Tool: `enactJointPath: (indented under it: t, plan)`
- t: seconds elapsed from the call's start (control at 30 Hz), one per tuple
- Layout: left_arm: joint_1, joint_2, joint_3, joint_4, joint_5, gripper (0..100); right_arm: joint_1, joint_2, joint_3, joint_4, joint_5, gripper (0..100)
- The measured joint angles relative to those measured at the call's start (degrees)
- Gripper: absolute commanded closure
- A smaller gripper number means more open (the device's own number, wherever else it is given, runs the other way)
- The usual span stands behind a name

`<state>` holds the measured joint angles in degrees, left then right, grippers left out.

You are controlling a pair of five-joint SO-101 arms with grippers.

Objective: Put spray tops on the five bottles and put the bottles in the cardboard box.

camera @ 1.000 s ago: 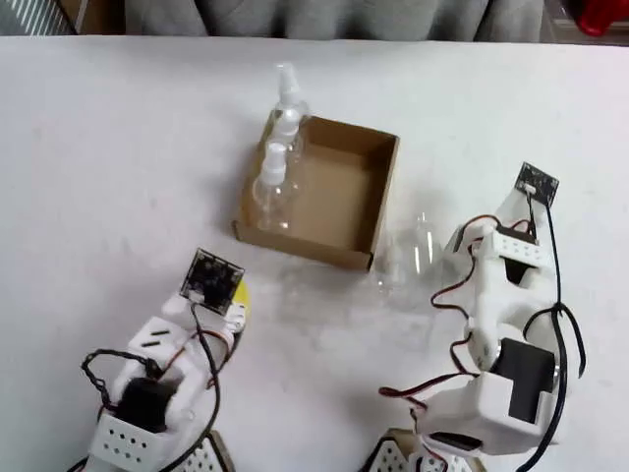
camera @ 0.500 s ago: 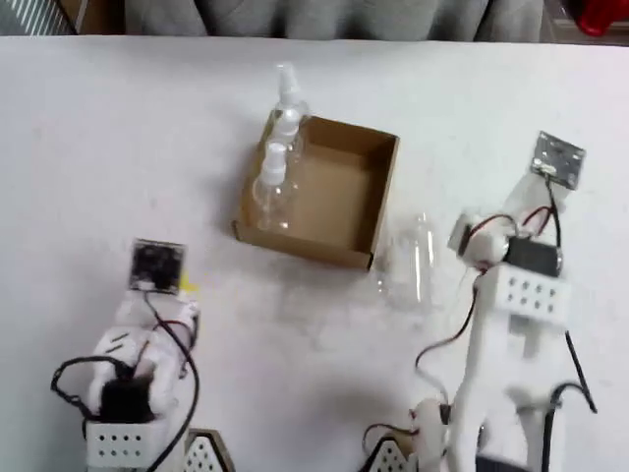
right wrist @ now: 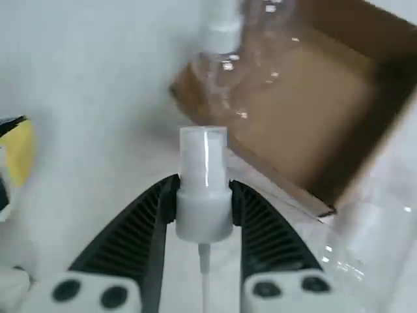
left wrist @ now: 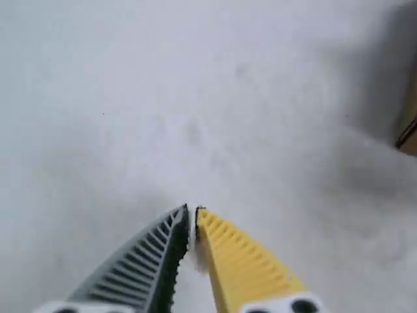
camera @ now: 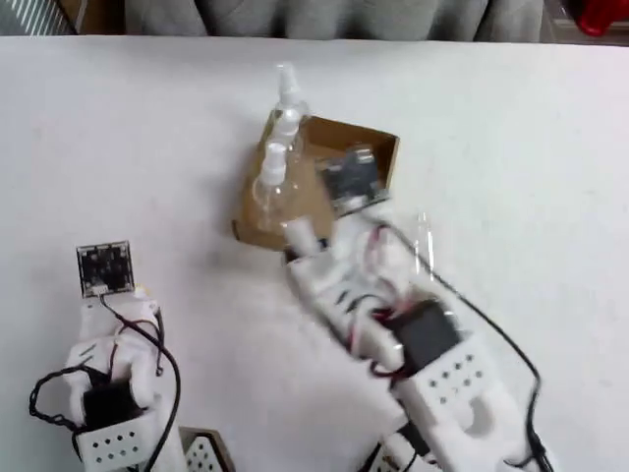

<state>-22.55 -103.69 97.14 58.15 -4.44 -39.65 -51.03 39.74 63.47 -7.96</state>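
My right gripper [right wrist: 203, 188] is shut on a white spray top [right wrist: 203, 195], held upright just before the near wall of the cardboard box [right wrist: 306, 124]. Three clear bottles with spray tops stand in the box's left side [camera: 285, 113] [camera: 270, 182]; two show in the right wrist view [right wrist: 228, 59]. Another clear bottle [camera: 423, 251] without a top lies on the table right of the box [camera: 378, 147]. My right arm [camera: 393, 324] reaches slantwise across the table's middle to the box front. My left gripper [left wrist: 192, 214] is shut on nothing, low over bare table at the near left.
The left arm [camera: 108, 344] sits at the near left corner, its yellow finger [right wrist: 16, 153] visible at the right wrist view's edge. The white table [camera: 128, 147] spreads wide left of and behind the box. A box corner [left wrist: 410, 134] shows in the left wrist view.
My right arm has swung from the table's right side across to the box front, carrying the spray top. My left arm has pulled back to the left, away from the box.
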Motion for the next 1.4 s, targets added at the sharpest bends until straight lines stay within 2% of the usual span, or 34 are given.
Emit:
enactJointPath:
  t: [0.2,0.37,0.43,0.63,0.77,0.87,1.0,1.1,1.23,1.4]
  plan:
    - [0.0,0.0,0.0,0.3,0.0,98,-7.8,12.1,0.0,-8.4,-0.8,98.1]
    - [0.0,0.0,0.0,0.3,0.0,98,-9.3,25.7,0.0,-17.6,-10.1,98.0]
    - [0.0,0.0,0.0,0.3,0.0,98,-10.3,30.3,0.0,-20.7,-11.6,97.1]
    - [0.0,0.0,0.0,0.3,0.0,98,-13.4,38.8,0.0,-28.0,-12.9,76.3]
    - [0.0,0.0,0.0,0.3,0.0,98,-14.9,38.9,-0.2,-29.1,-15.5,76.4]
    - [0.0,0.0,0.0,0.3,0.0,98,-15.1,38.7,-2.9,-25.9,-15.7,79.3]
    - [0.0,0.0,0.0,0.3,0.0,98,-12.9,34.0,-7.1,-16.5,-15.7,84.4]
    - [0.0,0.0,0.0,0.3,0.0,98,-8.5,29.0,-9.0,-9.1,-15.1,89.6]
    - [0.0,0.0,0.0,0.3,0.0,98,-2.3,21.9,-9.1,-2.2,-8.7,97.6]
    - [0.0,0.0,0.0,0.3,0.0,98,6.8,14.7,-9.1,5.3,-4.0,98.1]
